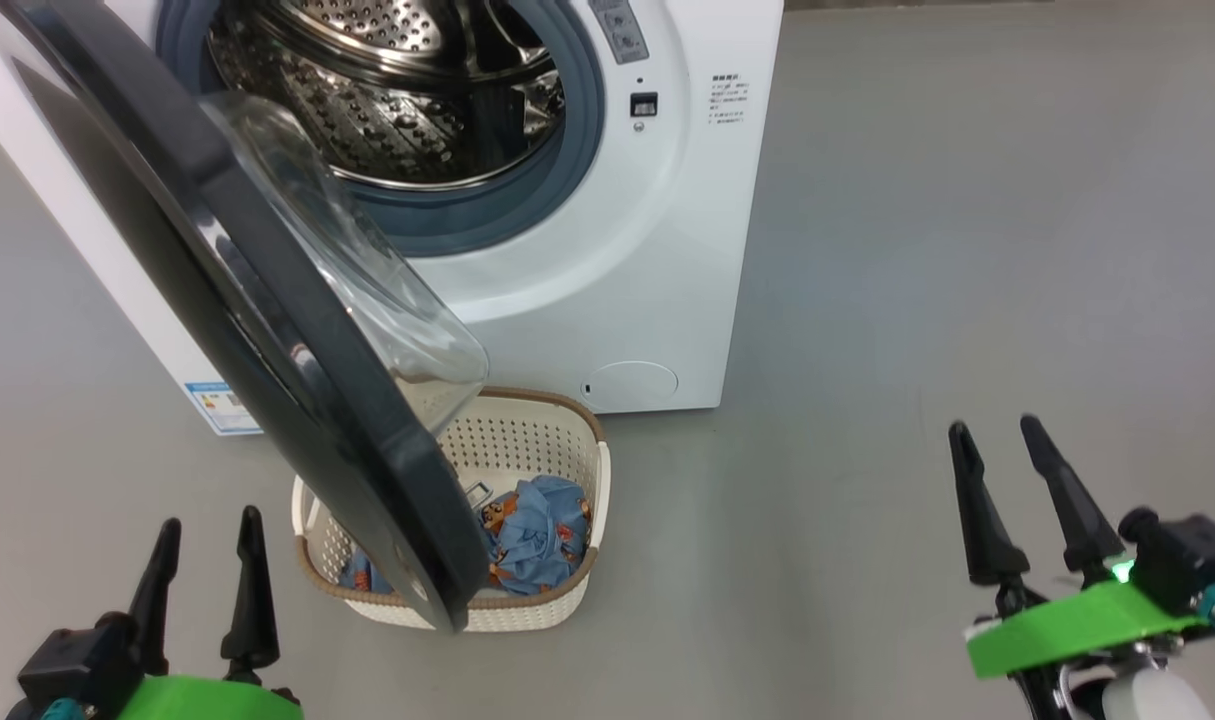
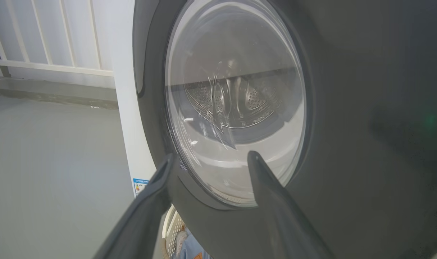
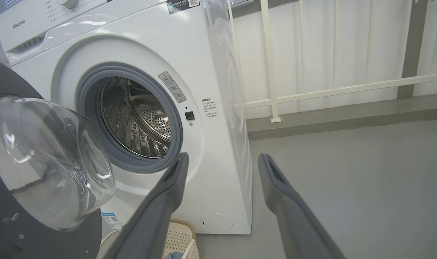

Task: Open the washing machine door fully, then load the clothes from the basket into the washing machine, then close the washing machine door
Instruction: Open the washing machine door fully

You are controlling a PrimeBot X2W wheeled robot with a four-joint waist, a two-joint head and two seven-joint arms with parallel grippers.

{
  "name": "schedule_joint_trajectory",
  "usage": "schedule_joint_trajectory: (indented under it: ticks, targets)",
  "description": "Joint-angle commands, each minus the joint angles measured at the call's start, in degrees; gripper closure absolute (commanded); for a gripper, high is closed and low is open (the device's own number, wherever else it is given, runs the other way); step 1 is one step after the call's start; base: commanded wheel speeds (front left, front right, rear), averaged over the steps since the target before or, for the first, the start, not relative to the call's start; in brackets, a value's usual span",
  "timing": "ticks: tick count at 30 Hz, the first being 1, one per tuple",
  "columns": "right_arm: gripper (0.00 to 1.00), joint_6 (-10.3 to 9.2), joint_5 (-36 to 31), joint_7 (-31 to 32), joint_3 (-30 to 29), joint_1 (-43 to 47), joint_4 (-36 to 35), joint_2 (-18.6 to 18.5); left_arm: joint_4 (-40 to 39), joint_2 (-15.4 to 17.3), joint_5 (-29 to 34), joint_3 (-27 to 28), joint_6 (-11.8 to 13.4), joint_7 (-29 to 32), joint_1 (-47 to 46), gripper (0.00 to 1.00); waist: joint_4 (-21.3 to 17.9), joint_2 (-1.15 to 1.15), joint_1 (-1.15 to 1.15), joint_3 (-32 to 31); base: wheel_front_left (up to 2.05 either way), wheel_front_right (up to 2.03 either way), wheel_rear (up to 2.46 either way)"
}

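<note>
The white washing machine stands with its steel drum exposed. Its black-rimmed door with the clear glass bowl is swung out partway, hanging over the basket. The cream basket sits on the floor in front of the machine, holding light-blue bear-print clothes. My left gripper is open at the lower left, just left of the door's outer face. My right gripper is open at the lower right, well away from the machine, with nothing between its fingers.
Grey floor spreads to the right of the machine. A white railing and a raised kerb run behind it. A blue label sits low on the machine's left side.
</note>
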Motion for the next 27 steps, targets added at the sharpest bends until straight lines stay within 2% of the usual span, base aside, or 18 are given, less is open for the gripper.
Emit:
schedule_joint_trajectory:
  ticks: [1, 16, 27]
  targets:
    - [0.00, 0.55, -1.31, -0.66, 0.53, 0.58, -2.11, -0.10, -1.92, 1.04, 0.93, 2.18, 0.32, -0.36, -0.38, 0.00, -0.09, 0.00, 0.00, -0.41, 0.00, 0.00, 0.00]
    - [0.00, 0.55, -6.94, -0.66, -1.24, 7.27, -1.99, 1.42, -3.34, 0.44, 0.96, 1.99, 1.83, -0.04, 3.97, 0.00, 0.03, 0.00, 0.00, -2.23, 0.00, 0.00, 0.00]
    - [0.00, 0.55, -10.06, -0.66, -1.97, 8.28, -1.07, 2.59, -3.83, 0.38, 0.68, 1.44, 2.85, 0.84, 4.62, 0.00, 0.45, 0.00, 0.00, -2.18, 0.00, 0.00, 0.00]
